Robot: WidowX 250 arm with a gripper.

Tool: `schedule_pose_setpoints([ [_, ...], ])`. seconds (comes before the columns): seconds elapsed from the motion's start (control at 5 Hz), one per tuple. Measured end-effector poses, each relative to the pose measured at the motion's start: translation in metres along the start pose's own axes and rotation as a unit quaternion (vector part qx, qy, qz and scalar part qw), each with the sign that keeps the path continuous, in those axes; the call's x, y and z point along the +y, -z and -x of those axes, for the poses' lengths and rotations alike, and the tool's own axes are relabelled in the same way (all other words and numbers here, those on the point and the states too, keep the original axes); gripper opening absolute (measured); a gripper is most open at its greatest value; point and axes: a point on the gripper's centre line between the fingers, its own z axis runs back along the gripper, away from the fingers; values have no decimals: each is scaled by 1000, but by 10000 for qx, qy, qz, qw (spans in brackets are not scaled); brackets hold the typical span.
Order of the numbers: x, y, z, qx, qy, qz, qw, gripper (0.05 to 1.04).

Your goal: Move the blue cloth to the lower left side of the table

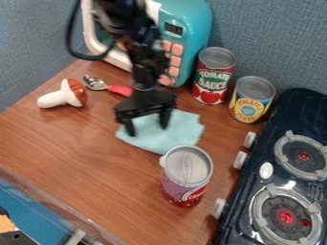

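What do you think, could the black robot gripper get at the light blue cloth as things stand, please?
Probably yes: the open gripper is right over the cloth, with nothing seen between, and the purple metal can stands toward the camera.

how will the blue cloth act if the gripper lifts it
The blue cloth looks thin and lies nearly flat, so it would probably be light and droop from the gripper. Its uneven, soft-looking edges suggest it may bunch up if pushed.
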Motion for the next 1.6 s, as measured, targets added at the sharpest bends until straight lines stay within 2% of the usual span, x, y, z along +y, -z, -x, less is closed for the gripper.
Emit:
schedule_pose_setpoints([
  [0.2,27,-2,-6,-104,-264,-183,9994,1001],
  [0.6,84,-15,0,-238,-604,-239,9976,1000],
  [0.8,101,-15,2,-176,-813,-284,9961,1000],
  [1.2,135,-20,-14,-287,-1145,-212,9928,1000],
  [1.4,147,-19,-23,-377,-1060,-392,9929,1000],
  [1.6,163,-15,-32,-365,-1152,-599,9909,1000],
])
